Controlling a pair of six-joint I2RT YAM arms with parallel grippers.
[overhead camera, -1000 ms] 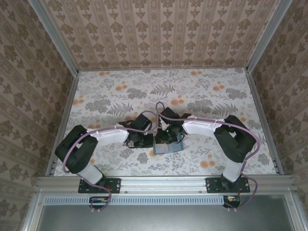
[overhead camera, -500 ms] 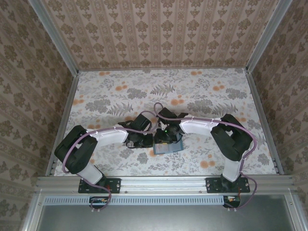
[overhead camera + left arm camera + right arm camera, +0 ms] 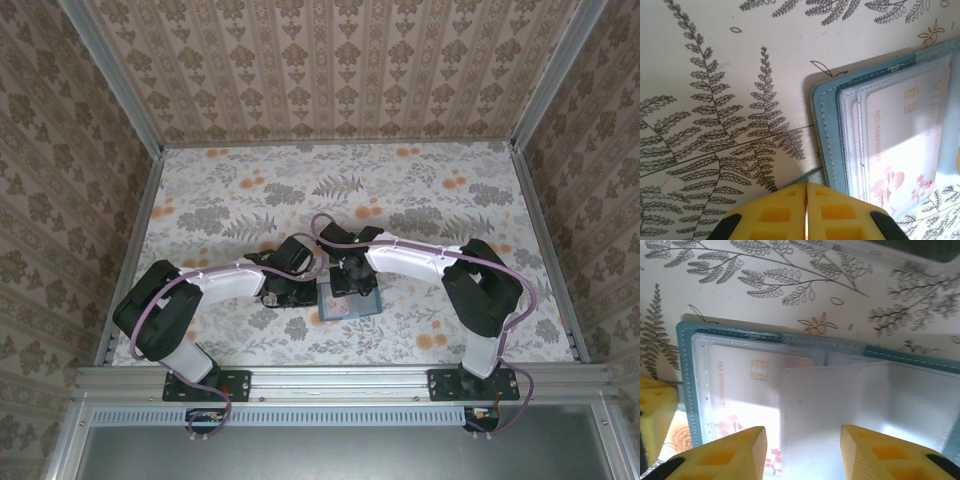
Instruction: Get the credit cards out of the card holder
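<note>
- At mid-surface (image 3: pixel 250 190), the left fingers (image 3: pixel 806 202) are pressed shut against the left edge of the open teal holder (image 3: pixel 350 308); whether they pinch it cannot be told.
- A pale pink card (image 3: pixel 747 390) lies tucked in a clear sleeve (image 3: pixel 840 405) on the holder's left panel, its long axis running front to back.
- The right fingers (image 3: pixel 802 445) hover apart and empty directly over the holder. This is the better-placed arm, the card lying under its finger nearer the left arm.
</note>
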